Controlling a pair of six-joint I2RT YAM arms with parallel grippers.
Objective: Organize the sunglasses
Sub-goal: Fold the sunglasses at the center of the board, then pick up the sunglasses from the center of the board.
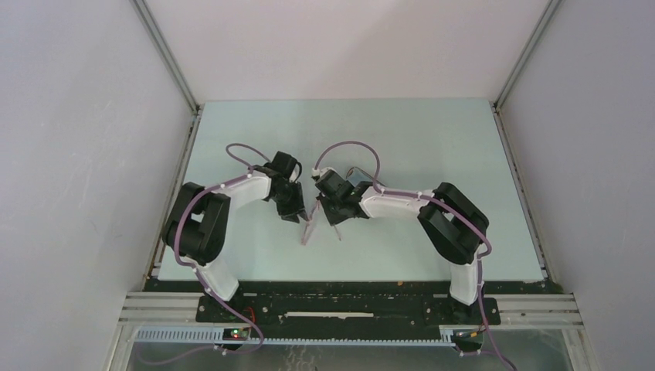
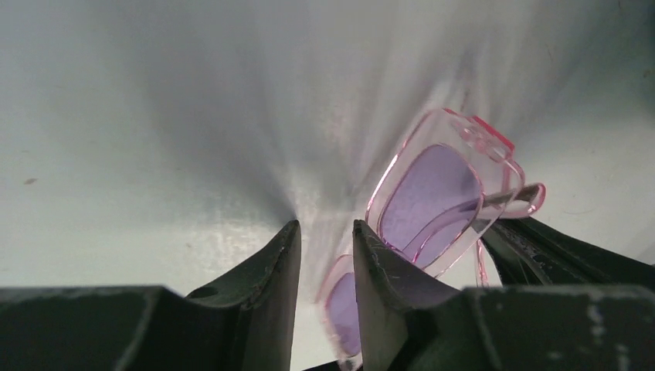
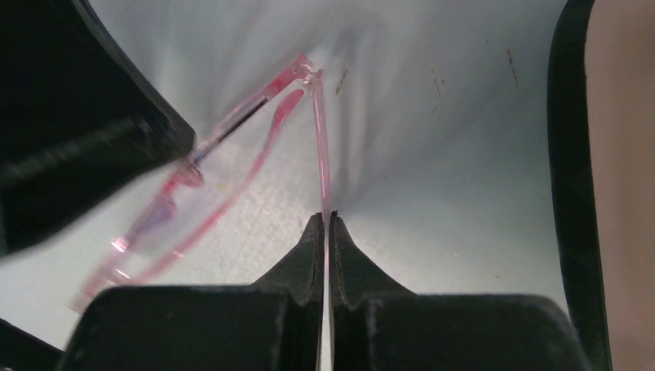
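Left gripper (image 2: 324, 232): jaws narrowly apart, lens in gap, hold cannot be told | Right gripper (image 3: 325, 220): pinched together on one thin arm of translucent pink-framed sunglasses (image 2: 432, 193) | Location: between both grippers, over pale green tabletop (image 1: 432, 139).

The light is soft and even, coming from above. In the top view the table (image 1: 432, 139) looks pale and bright, with only weak shadows under the arms (image 1: 402, 202). Both wrist views are dimmer and smeared, and the surface there shows streaks that spread like rays. In the left wrist view a whitish glare lies before the dark fingers (image 2: 270, 270), and the sunglasses (image 2: 432, 201) are rather sharp. In the right wrist view they blur at lower left.
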